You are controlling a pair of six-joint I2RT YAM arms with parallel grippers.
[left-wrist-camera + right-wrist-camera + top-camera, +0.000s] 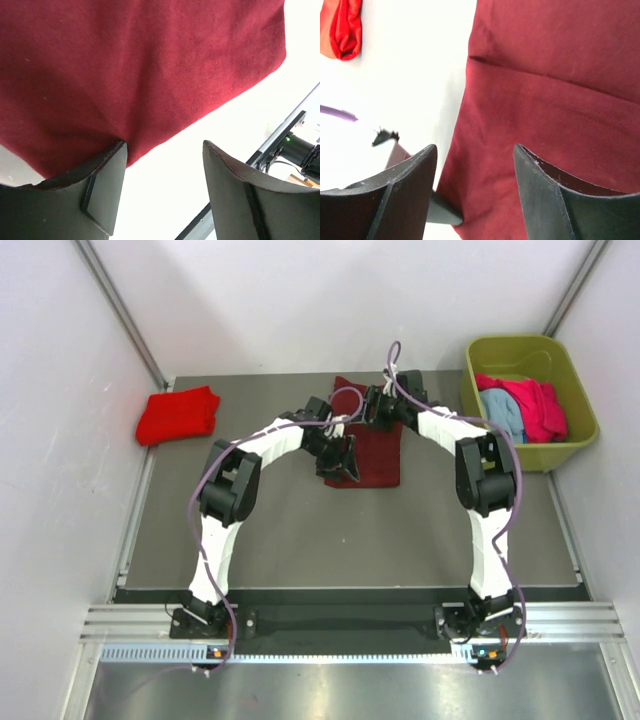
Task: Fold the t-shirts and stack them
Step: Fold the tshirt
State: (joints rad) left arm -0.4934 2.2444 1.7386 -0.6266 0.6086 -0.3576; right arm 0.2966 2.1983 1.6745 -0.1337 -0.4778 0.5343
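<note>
A dark maroon t-shirt (378, 462) lies folded into a narrow strip at the middle back of the table. My left gripper (340, 464) stands open at its left edge. In the left wrist view its jaws (164, 145) hold nothing, and the left finger (107, 172) touches the maroon cloth's (140, 70) hem. My right gripper (384, 408) hangs open over the shirt's far end, its jaws (475, 147) spread above the maroon cloth (555, 95) without gripping it. A bright red t-shirt (178, 415) lies folded at the far left, and shows as the red t-shirt (344, 25) in the right wrist view.
An olive-green tub (515, 343) stands at the back right, holding a crumpled pink shirt (537, 405) and a light blue shirt (503, 412). White walls close in the table on three sides. Purple cables (345, 392) loop over both arms.
</note>
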